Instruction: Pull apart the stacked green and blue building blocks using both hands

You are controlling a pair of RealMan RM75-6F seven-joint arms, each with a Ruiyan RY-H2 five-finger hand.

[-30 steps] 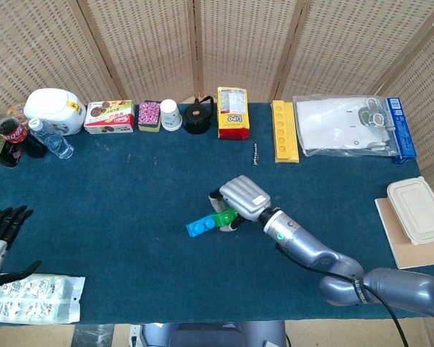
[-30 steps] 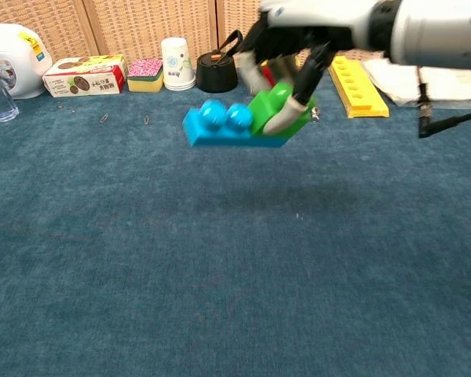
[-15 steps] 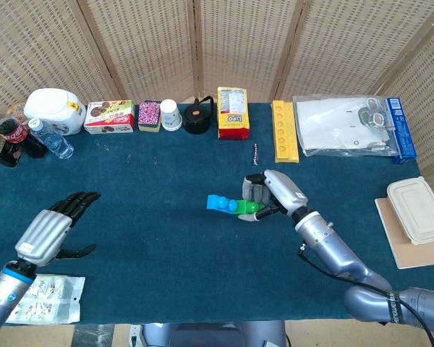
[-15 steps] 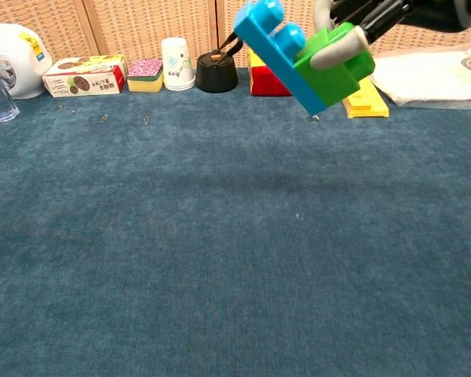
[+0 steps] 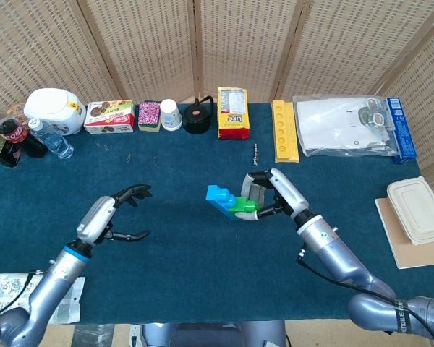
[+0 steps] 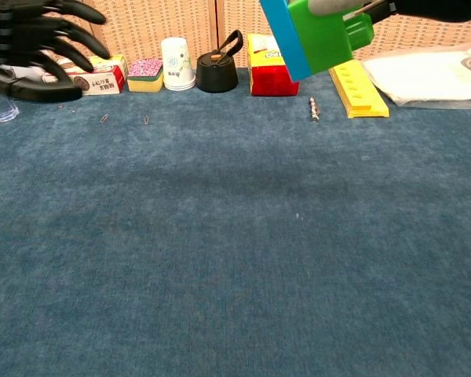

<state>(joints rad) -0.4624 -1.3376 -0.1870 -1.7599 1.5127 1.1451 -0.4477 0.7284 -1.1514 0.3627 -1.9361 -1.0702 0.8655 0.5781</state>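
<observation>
The right hand (image 5: pixel 273 195) has the stacked blocks up off the table (image 5: pixel 166 246), gripping the green block (image 5: pixel 244 206) with its fingers wrapped round it, and the blue block (image 5: pixel 220 199) sticks out to the left of the hand, tilted, with its free end higher. From the chest view the pair sits high in the frame, the green block (image 6: pixel 330 35) pressed flat against the blue block (image 6: pixel 281 35), so they look firmly joined, with no gap between them that I can see. The left hand (image 5: pixel 108 217) hangs over the cloth well apart from the blocks, holding nothing, its dark fingers (image 6: pixel 55 35) spread and slightly curled as if ready to take hold. So I'd say the job is about halfway: the stack is lifted and presented, one hand has its grip, but the other has not reached the blue block and nothing is pulled apart. What is left, by my reckoning, is for the left hand to cross the gap, close on the exposed blue end, and for the two to tug or twist against each other. Along the back edge stand a paper cup (image 5: pixel 171 114), a yellow box (image 5: pixel 232 112) and a yellow tray (image 5: pixel 284 130), well clear of all this
</observation>
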